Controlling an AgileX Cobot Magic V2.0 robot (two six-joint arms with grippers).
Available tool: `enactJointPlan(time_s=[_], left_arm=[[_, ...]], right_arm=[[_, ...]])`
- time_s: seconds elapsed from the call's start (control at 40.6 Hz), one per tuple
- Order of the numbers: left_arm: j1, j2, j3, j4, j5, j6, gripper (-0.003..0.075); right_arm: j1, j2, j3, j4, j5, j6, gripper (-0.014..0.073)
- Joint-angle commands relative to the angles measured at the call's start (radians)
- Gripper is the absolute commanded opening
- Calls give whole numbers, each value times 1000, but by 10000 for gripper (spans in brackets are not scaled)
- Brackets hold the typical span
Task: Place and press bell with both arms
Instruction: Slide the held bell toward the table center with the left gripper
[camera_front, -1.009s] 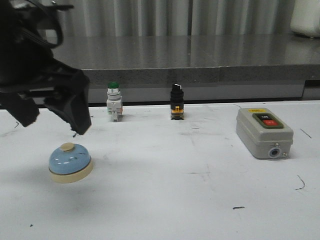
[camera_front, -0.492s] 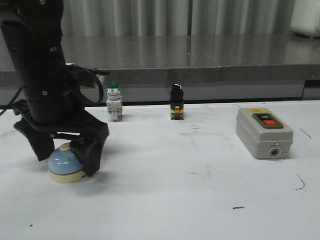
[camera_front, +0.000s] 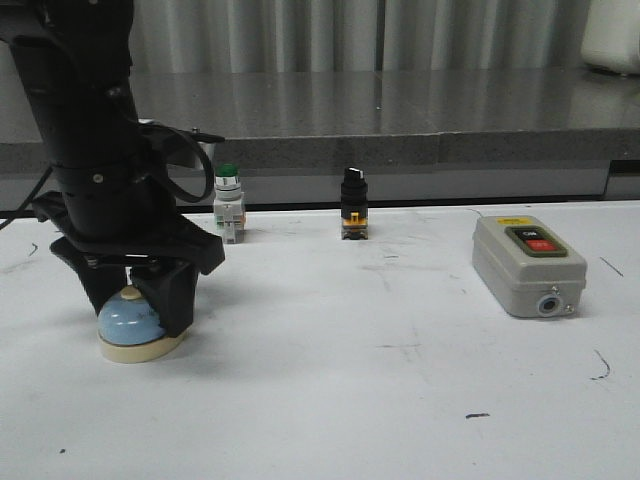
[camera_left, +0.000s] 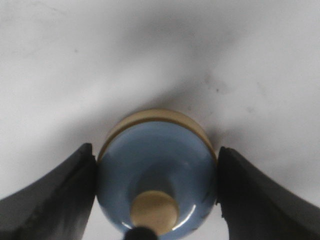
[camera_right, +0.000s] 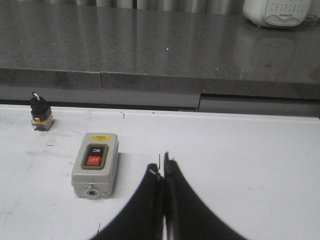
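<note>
The light-blue bell (camera_front: 128, 326) with its cream base and top button sits on the white table at the front left. My left gripper (camera_front: 138, 312) stands straight over it, one finger on each side of the dome. In the left wrist view the bell (camera_left: 155, 170) fills the gap and both black fingers (camera_left: 65, 195) touch its sides. My right gripper (camera_right: 162, 170) shows only in the right wrist view; its fingers are pressed together with nothing between them, above the table to the right of the grey box.
A grey ON/OFF switch box (camera_front: 527, 262) lies at the right and also shows in the right wrist view (camera_right: 95, 164). A green push-button (camera_front: 228, 203) and a black selector switch (camera_front: 353, 203) stand by the table's far edge. A grey stone ledge (camera_front: 400, 110) runs behind.
My left arm came down from above over the bell, and its fingers then closed in from a wider stance until they touched the dome. The bell has stayed in place.
</note>
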Motion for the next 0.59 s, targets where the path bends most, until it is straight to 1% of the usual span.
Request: enactJointPlan(time_s=[0.0,0.197,0.344,0.443,0.566], left_arm=[[-13,-44,-61,5,-17,5,209],[-50,1,-188,-58,-4,43,209],[-109,63,-268,-79,-4,53,209],[-143,100,-312,-77,26,53,209],[-157,131,-332,-69,80,48,213]], right_arm=[[-8,18,-33,3,-87,-1,-69],[-8,18,-33,3,-88,-1,-69],[-8,18,-33,3,-88,-1,-69],[-8,18,-33,3,-88,-1,-69],[-8,18,-33,3,-89,-1,-69]])
